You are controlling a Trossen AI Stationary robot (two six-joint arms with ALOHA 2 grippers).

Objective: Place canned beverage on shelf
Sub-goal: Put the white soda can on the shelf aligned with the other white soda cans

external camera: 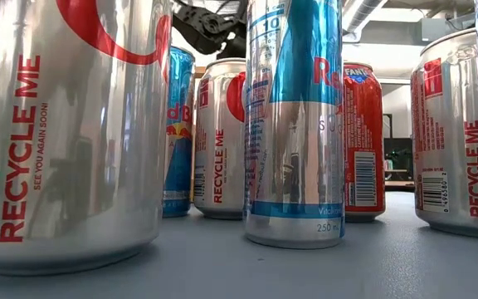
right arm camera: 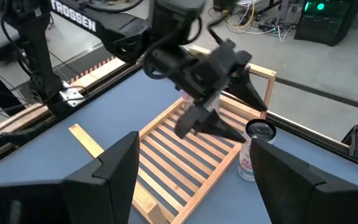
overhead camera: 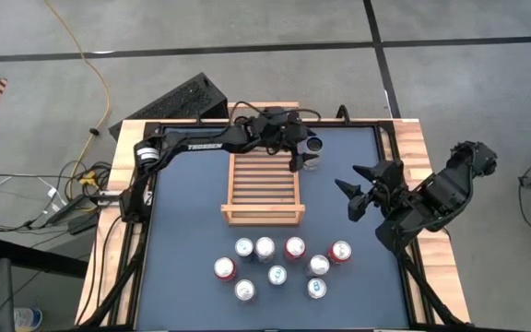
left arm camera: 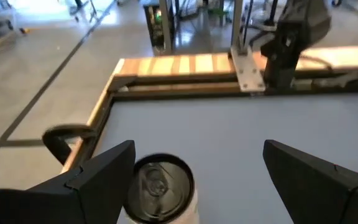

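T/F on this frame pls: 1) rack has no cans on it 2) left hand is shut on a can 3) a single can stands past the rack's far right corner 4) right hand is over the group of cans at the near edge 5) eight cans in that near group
1) False. The rack carries a can on its slats.
2) False. The left hand is open; the lone can stands upright on the table beside one finger, not gripped.
3) True. That can sits on the table just off the rack's far right corner.
4) False. The right hand is open and hangs right of the rack, away from the group of cans.
5) False. Nine tops show from above.
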